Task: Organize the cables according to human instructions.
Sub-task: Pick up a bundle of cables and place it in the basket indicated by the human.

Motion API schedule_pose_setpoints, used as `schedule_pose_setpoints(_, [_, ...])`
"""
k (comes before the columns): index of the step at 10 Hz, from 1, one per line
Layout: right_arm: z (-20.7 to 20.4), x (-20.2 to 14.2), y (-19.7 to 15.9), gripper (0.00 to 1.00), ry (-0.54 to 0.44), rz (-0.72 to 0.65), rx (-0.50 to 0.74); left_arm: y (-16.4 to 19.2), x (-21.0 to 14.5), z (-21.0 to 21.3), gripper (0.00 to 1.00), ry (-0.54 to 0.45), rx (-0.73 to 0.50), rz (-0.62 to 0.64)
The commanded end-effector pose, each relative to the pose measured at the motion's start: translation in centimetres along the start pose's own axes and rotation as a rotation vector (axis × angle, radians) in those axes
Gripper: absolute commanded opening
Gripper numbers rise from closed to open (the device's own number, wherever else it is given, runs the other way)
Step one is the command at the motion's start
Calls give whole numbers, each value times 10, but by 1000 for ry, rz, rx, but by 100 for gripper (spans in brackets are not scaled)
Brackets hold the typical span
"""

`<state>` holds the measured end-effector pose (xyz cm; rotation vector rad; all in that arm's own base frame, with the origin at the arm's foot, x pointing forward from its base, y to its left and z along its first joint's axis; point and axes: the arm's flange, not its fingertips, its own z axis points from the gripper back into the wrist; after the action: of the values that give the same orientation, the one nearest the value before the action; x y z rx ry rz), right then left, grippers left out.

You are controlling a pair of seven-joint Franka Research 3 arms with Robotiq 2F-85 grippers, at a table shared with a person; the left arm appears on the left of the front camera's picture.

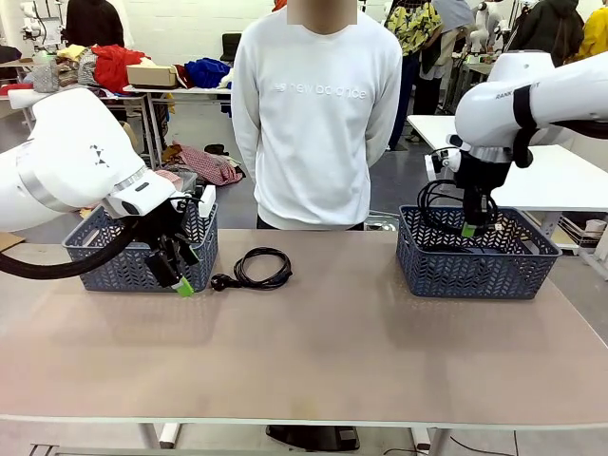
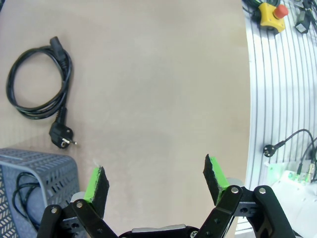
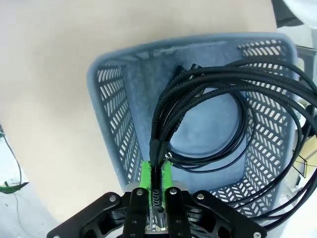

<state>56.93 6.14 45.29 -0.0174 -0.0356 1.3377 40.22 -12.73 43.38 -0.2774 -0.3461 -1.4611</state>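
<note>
A coiled black cable [image 1: 258,269] with a plug end lies on the table between the two baskets, also seen as the coil [image 2: 38,82] in the left wrist view. My left gripper [image 1: 180,271] hangs open and empty just in front of the left basket [image 1: 122,271], to the left of that coil; its fingers [image 2: 97,184] stand wide apart over bare table. My right gripper [image 1: 471,220] is shut on a braided black cable [image 3: 208,104], holding the loop bundle over the right basket [image 1: 475,266]. Another thin cable [image 2: 22,196] lies inside the left basket [image 2: 49,166].
A person in a white sweatshirt [image 1: 316,114] stands at the far side of the table with hands behind the back. An aluminium rail with a yellow emergency stop [image 2: 271,14] runs along the table's edge. Bare table [image 1: 323,351] lies in front of both baskets.
</note>
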Motion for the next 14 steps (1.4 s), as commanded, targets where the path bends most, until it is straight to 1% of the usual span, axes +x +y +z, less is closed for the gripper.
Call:
schedule_pose_setpoints(1, [-7, -16, 2, 0, -30, 17, -10, -1, 0, 0, 100, -1, 6, 2])
schedule_pose_setpoints(4, [-20, -22, -1, 0, -15, 12, 10, -1, 0, 0, 100, -1, 6, 2])
schedule_pose_setpoints(5, [-25, -22, -3, 0, -6, 1, -4, -1, 0, 0, 100, -1, 6, 2])
schedule_pose_setpoints(6, [-29, -22, -5, 30, -16, -7, -12, -1, 0, 0, 100, -1, 6, 2])
schedule_pose_setpoints(7, [-26, -19, -6, 30, -21, -17, -18, -1, 0, 0, 100, -1, 6, 2])
schedule_pose_setpoints(8, [-25, -20, -7, 50, -30, -41, -25, -1, 0, 0, 100, -1, 6, 2])
schedule_pose_setpoints(9, [-21, -20, -8, 33, -39, -63, -38, -1, 0, 0, 100, -1, 6, 2])
schedule_pose_setpoints(10, [-17, -20, -8, 69, -47, -78, -42, -1, 0, 0, 100, -1, 6, 2])
schedule_pose_setpoints(11, [-16, -21, -8, 52, -39, -85, -36, -1, 0, 0, 100, -1, 6, 2])
schedule_pose_setpoints(12, [-15, -21, -8, 88, -40, -83, -30, -1, 0, 0, 100, -1, 6, 2])
schedule_pose_setpoints(13, [-18, -26, -6, 72, -38, -85, -21, -1, 0, 0, 100, -1, 6, 2])
schedule_pose_setpoints(14, [-18, -27, -6, 100, -38, -87, -15, -1, 0, 0, 100, -1, 6, 2])
